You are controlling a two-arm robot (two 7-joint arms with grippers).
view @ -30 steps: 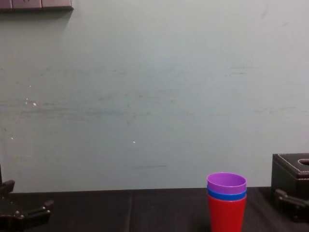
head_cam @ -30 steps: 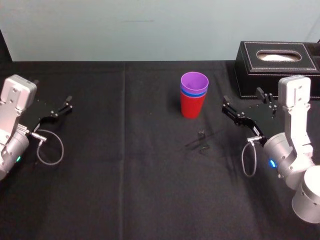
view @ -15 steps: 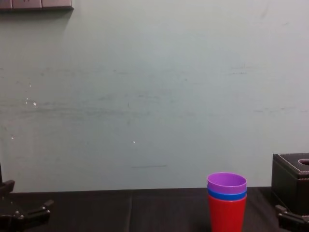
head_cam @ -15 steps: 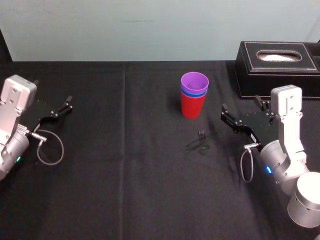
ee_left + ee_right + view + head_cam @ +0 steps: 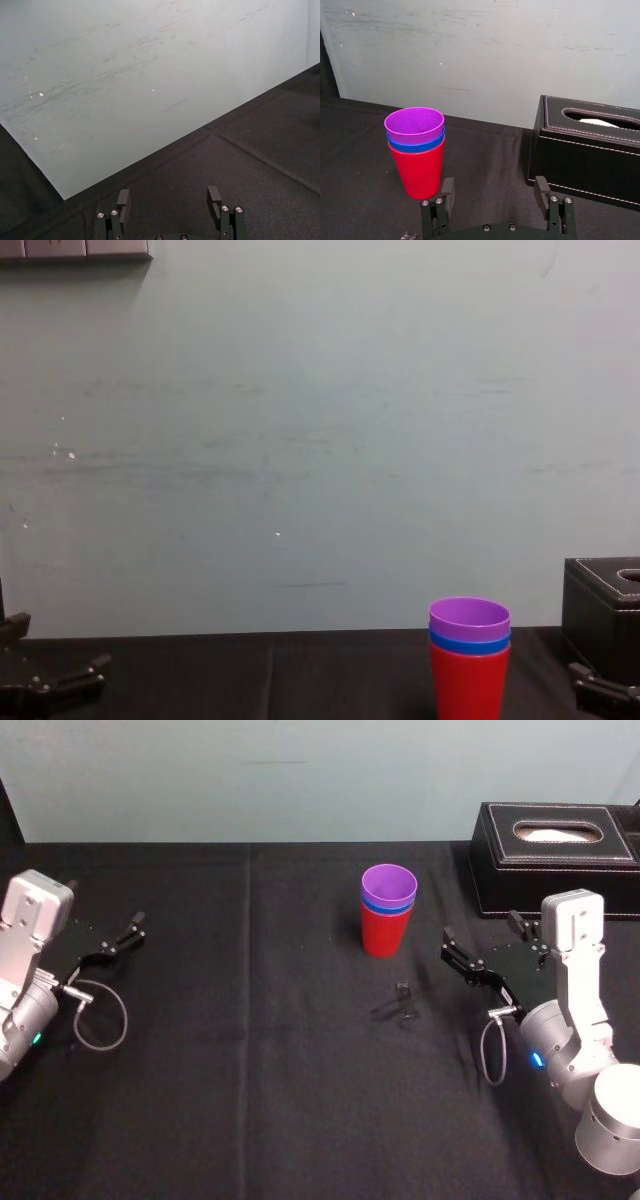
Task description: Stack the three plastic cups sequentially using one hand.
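Note:
The three plastic cups stand nested upright on the black cloth: the purple cup (image 5: 389,885) (image 5: 414,124) (image 5: 469,620) is innermost, the blue cup (image 5: 375,906) (image 5: 415,145) shows as a rim below it, and the red cup (image 5: 385,932) (image 5: 417,170) (image 5: 469,685) is at the bottom. My right gripper (image 5: 482,945) (image 5: 494,192) is open with nothing between its fingers, to the right of the stack and a little nearer to me, apart from it. At the table's left edge my left gripper (image 5: 118,934) (image 5: 169,197) is open and holds nothing.
A black stitched tissue box (image 5: 555,857) (image 5: 587,147) stands at the back right, just beyond the right gripper. A small dark metal piece (image 5: 403,1002) lies on the cloth in front of the cups. A pale wall (image 5: 320,440) rises behind the table (image 5: 250,1050).
The right arm lowered slightly over the first half second, then held still. The cups and the left arm have not moved.

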